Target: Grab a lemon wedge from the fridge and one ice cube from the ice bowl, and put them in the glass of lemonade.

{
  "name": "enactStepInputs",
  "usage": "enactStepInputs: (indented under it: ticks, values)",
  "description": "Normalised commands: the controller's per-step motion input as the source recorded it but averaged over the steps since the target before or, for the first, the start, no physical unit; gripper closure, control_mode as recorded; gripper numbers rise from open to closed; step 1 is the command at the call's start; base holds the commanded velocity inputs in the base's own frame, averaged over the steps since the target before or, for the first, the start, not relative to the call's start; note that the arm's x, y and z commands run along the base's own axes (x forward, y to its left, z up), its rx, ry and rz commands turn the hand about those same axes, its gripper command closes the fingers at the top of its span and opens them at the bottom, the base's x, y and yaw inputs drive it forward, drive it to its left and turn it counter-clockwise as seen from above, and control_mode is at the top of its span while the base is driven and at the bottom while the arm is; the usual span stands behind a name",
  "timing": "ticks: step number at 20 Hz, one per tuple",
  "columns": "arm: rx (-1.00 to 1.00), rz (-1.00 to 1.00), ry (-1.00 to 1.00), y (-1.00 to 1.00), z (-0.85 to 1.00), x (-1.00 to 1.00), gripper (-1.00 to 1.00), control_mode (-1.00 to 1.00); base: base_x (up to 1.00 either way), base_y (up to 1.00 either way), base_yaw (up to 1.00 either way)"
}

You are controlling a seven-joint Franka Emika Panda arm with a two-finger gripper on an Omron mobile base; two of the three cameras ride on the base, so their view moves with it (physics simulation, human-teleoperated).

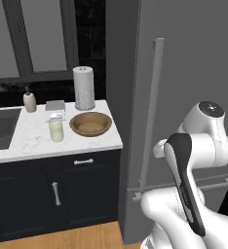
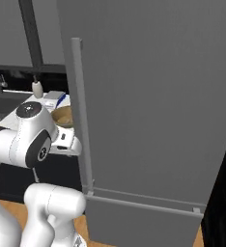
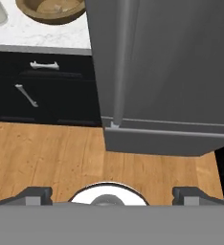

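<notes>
Fridge (image 1: pixel 184 73) (tall, grey, seemingly shut), long bar handle (image 1: pixel 151 112).

fridge (image 1: pixel 184 73) door shut, blocks inside | paper-towel roll (image 1: pixel 84 88) behind ice bowl (image 1: pixel 90 123), open above

The arm (image 1: pixel 199 160) is glossy white, built of rounded, bulbous link shells; a long dark grey-black panel runs along one link; round joint caps are dark grey with a small pale mark at the centre; a black band rings one joint; the end effector (image 3: pixel 112 195) shows two small dark grey fingertips (image 3: pixel 35 194).
</notes>
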Motion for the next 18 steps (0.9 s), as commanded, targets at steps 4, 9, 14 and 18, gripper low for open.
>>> enactStepInputs:
  ticks: [4, 9, 14, 18]
  values:
    - [0.00, 0.00, 0.00, 0.00, 0.00, 0.00, -1.00, 1.00, -0.40, 0.16, 0.00]
    - [0.00, 0.00, 0.00, 0.00, 0.00, 0.00, -1.00, 1.00, -0.38, 0.19, 0.00]
    - [0.00, 0.00, 0.00, 0.00, 0.00, 0.00, -1.00, 1.00, -0.29, 0.34, 0.00]
    - [0.00, 0.00, 0.00, 0.00, 0.00, 0.00, -1.00, 1.00, -0.23, 0.41, 0.00]
